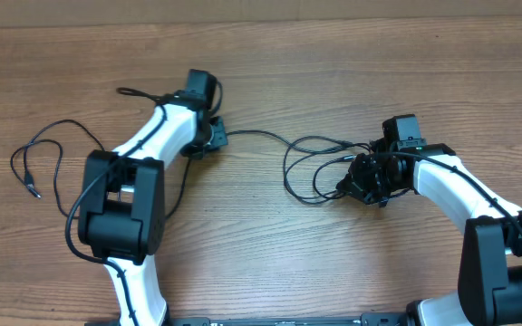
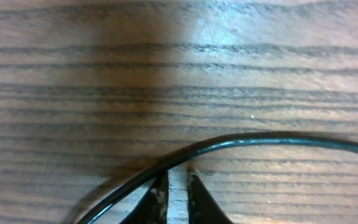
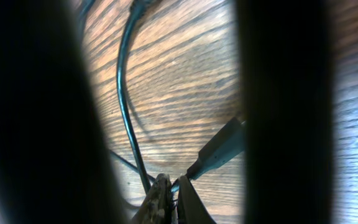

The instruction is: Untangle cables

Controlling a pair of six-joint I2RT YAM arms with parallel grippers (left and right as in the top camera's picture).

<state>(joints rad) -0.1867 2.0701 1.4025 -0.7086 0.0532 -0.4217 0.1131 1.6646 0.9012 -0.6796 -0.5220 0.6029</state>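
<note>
Cables [image 1: 324, 143], thin, black and flexible, lay on the brown wood-grain table [image 1: 270, 54] in two groups: a bunch of overlapping loops right of centre, and a loose loop [image 1: 39, 149] with a small plug end far out on the left.

One linking strand [image 1: 254, 133] ran from the bunch to the left gripper [image 1: 214, 136], its long axis lying side to side between the two arms. The bunch sat just inward of the right gripper [image 1: 356, 184], touching it, so the right arm was much the nearer to the tangle. The left arm was well apart from it and met only the strand's far end.

In the left wrist view the fingers [image 2: 157, 199] stood almost together, with a slim strip of wood showing between them. One of the cables [image 2: 241, 142] arced across right at their tips, and whether it was pinched could not be told.

In the right wrist view the fingers [image 3: 157, 199] were closed together, with a cord and a grey plug [image 3: 222, 149] converging on the tips. Whether anything was nipped there was unclear.

Judged from this, the next move would turn on bringing the left arm in towards the bunch along that side-to-side line, easing the loops out without tightening them.
</note>
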